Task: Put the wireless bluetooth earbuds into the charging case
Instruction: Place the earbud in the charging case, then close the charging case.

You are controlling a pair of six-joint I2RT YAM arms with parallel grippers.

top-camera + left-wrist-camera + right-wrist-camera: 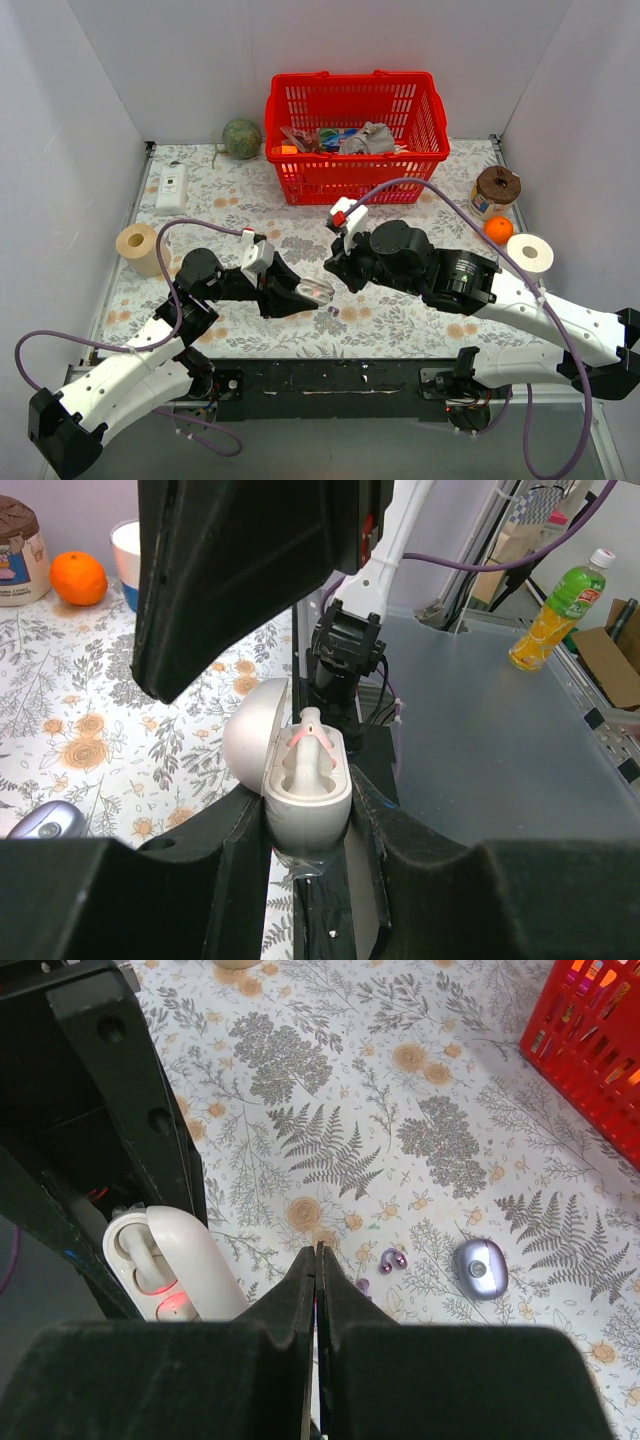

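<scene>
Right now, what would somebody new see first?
The bright red basket at the back jumps out first. In the middle, the left end effector grips an open white case. Tiny purple earbuds lie on the flowery cloth beside a lavender case.

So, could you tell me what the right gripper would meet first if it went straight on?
Most likely the bare floral tablecloth beside the earbuds, not the earbuds themselves, though depth is unclear.

The right claw (318, 1256) has its fingers pressed together above the floral counter (330, 1070). Just beyond the tips lie the dark purple earbuds (392, 1259) on the cloth, with the lavender charging case (481, 1267) just beside them, lying closed. At the left is a white open case (165, 1265), and at the top right a red basket (592, 1010).
</scene>
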